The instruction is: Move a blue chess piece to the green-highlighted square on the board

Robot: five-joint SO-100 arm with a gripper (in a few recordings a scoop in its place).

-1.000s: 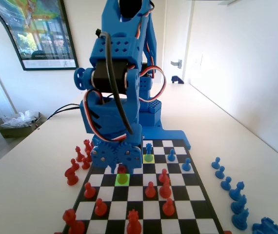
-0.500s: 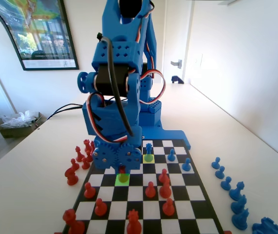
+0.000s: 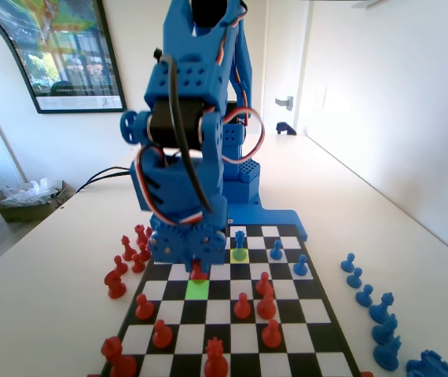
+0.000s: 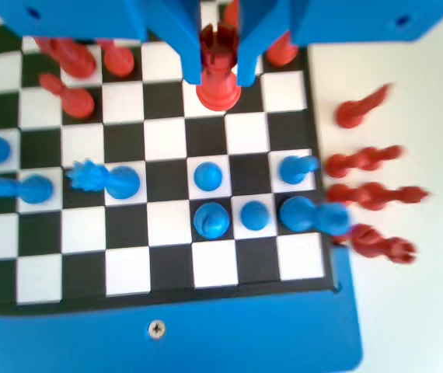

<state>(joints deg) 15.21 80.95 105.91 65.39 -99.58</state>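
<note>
1. The gripper [image 4: 220,74] hangs from the top of the wrist view with its two jaws closed round a red rook-like piece [image 4: 219,78], which it holds by the upper body while the flared foot hangs below the jaw tips. In the fixed view the same gripper [image 3: 197,267] sits low over the board, the red piece just above the green-highlighted square [image 3: 197,288].

2. So what is held is red, not blue. My guess is that the red man is being cleared from the green square so a blue one can take it.

3. The blue chess piece [image 3: 240,239] that seems meant for the move stands upright on the paler yellow-green square [image 3: 240,254], one file to the right of the green square in the fixed view and a rank or so farther off.

4. It looks like light, stiff plastic, smooth and a bit slippery, and easily toppled. I would pinch it at the narrow stem under the knob, not at the flared base.

5. The board [image 3: 330,334] carries red pawns on the near ranks and a few blue men on the far ones.

6. No trays or boxes are on the table; captured red pieces [image 3: 122,267] lie loose on the table at the left, blue ones [image 3: 369,302] at the right.
</note>
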